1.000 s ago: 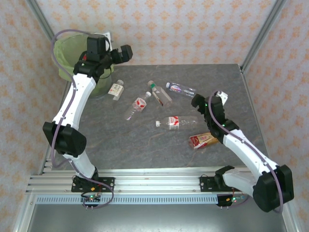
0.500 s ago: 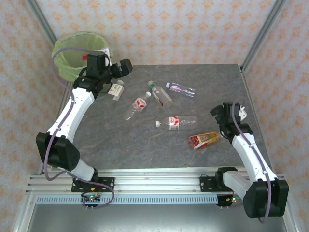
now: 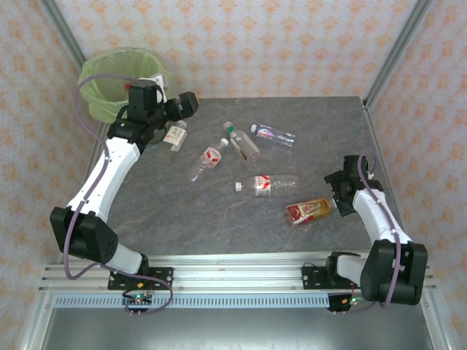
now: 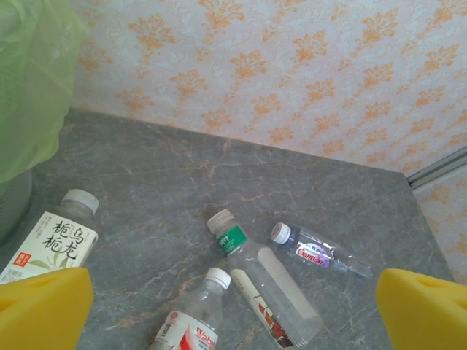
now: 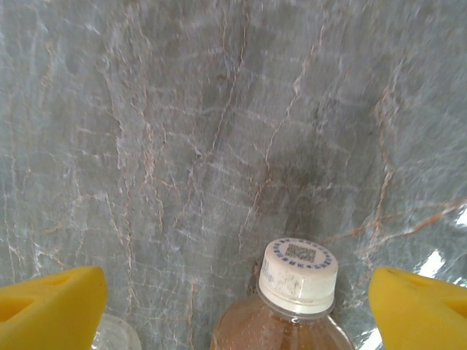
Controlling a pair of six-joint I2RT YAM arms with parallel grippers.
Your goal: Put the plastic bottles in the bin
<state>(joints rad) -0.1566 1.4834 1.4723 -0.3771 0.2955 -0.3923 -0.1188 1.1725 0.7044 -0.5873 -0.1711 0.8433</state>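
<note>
Several plastic bottles lie on the grey table: a white-labelled one (image 3: pixel 175 135), clear ones (image 3: pixel 208 159), (image 3: pixel 243 142), (image 3: pixel 273 135), (image 3: pixel 263 184) and a brown-orange one (image 3: pixel 308 211). The bin (image 3: pixel 117 80) with its green bag stands at the far left corner. My left gripper (image 3: pixel 186 104) hovers open beside the bin, above the white-labelled bottle (image 4: pixel 55 240) and the green-banded bottle (image 4: pixel 263 281). My right gripper (image 3: pixel 337 195) is open at the brown bottle's cap end. The white cap (image 5: pixel 298 273) sits between the yellow fingers (image 5: pixel 51 302), touching neither.
The bin's green bag (image 4: pixel 29 80) fills the left edge of the left wrist view. A small purple-labelled bottle (image 4: pixel 317 249) lies furthest right there. Patterned walls and metal posts close the table at the back and sides. The clear base of another bottle shows by my right gripper's left finger.
My left gripper has come away from over the bin, down toward the nearest bottles. My right arm has swung right and back toward me, dropping to the brown bottle's cap.
</note>
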